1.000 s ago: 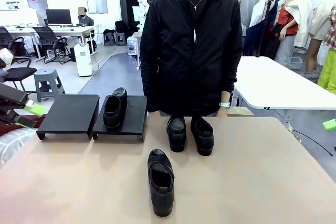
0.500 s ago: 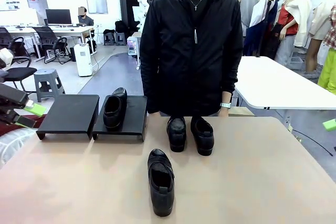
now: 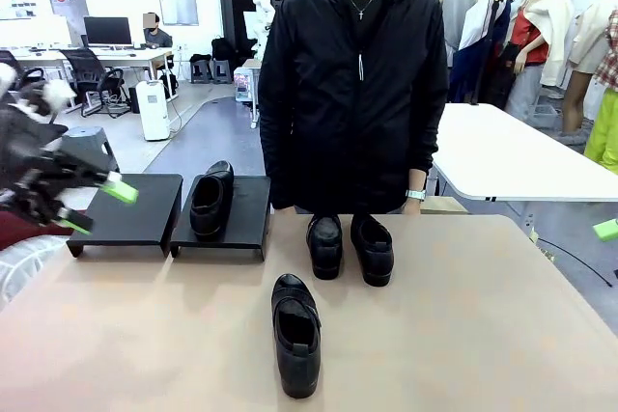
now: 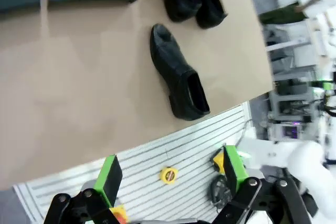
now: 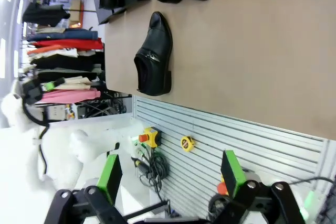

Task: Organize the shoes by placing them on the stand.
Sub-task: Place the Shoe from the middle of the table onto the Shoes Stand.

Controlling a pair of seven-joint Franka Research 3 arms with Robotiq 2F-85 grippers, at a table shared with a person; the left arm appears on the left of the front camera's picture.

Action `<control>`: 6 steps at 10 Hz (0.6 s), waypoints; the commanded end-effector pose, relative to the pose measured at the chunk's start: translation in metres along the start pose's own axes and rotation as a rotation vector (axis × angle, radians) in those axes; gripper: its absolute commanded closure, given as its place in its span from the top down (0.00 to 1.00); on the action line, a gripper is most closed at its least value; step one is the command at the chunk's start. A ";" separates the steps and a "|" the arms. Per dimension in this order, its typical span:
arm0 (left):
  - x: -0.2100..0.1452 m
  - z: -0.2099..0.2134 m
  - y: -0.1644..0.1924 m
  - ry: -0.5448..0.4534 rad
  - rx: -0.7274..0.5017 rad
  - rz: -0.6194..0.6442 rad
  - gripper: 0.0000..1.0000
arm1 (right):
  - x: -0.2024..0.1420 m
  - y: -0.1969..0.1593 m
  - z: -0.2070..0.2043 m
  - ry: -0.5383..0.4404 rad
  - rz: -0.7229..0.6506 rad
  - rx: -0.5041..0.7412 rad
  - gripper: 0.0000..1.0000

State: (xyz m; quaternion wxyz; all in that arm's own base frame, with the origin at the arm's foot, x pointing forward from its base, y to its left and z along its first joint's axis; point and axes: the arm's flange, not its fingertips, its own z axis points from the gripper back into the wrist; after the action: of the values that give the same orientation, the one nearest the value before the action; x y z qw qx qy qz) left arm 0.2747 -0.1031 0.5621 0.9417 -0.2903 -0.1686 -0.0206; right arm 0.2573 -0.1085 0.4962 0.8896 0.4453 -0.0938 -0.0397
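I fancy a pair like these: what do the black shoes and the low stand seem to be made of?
The shoes look like polished leather, or a look-alike: black, with soft highlights on toes and sides. The stand looks like matte-painted metal or board, which one is unclear: flat, dull black, no glare.

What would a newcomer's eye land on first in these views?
A lone shoe lies on the table near the robot's edge, with a pair side by side in front of the person in black. A fourth shoe sits on the stand, on its right platform, and the left gripper hovers open by the left platform.
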 end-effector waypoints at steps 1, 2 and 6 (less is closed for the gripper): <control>-0.037 -0.102 -0.069 0.144 0.174 0.061 1.00 | -0.002 0.000 0.003 0.006 0.019 -0.003 1.00; -0.036 -0.150 -0.091 0.217 0.245 0.050 1.00 | -0.002 0.000 0.003 0.006 0.019 -0.003 1.00; -0.041 -0.265 -0.130 0.188 0.371 0.153 1.00 | -0.002 0.000 0.003 0.006 0.019 -0.003 1.00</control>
State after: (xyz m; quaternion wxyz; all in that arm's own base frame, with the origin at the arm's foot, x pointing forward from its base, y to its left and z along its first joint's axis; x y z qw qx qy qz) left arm 0.2771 -0.3483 0.4066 0.9910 -0.1225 -0.0403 0.0357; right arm 0.2571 -0.1083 0.4964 0.8900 0.4445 -0.0936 -0.0398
